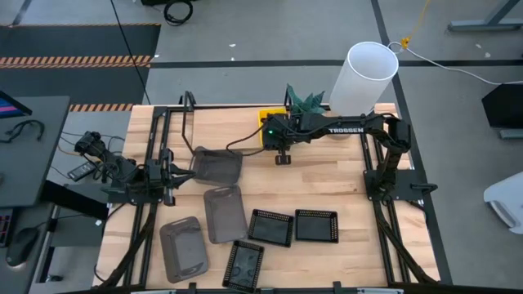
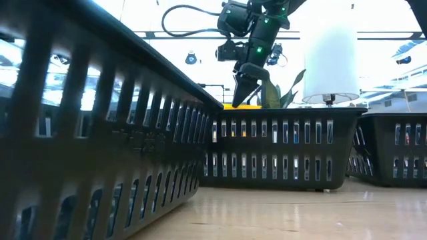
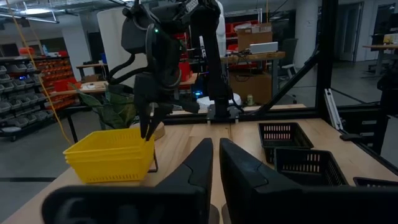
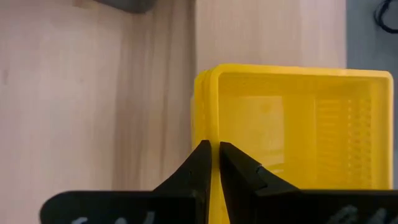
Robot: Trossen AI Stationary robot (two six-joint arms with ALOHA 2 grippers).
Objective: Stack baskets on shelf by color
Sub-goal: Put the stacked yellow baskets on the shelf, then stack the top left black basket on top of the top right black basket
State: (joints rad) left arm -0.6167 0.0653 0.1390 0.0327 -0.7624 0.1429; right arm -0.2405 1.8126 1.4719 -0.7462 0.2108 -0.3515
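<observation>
Grey floor [image 1: 245,33] with hazard tape [image 1: 73,60] — white cylinder [image 1: 364,77], plant [image 1: 306,102], bin racks [image 3: 25,87] behind.

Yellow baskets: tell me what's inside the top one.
The yellow baskets sit nested; the top one looks empty, only its ribbed floor showing. The right gripper, shut, hangs over its near wall, and the fingers cover that edge. What the lower baskets hold is covered.

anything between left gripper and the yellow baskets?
A grey tray lies between the left gripper and the stacked yellow baskets, as the high view shows.
</observation>
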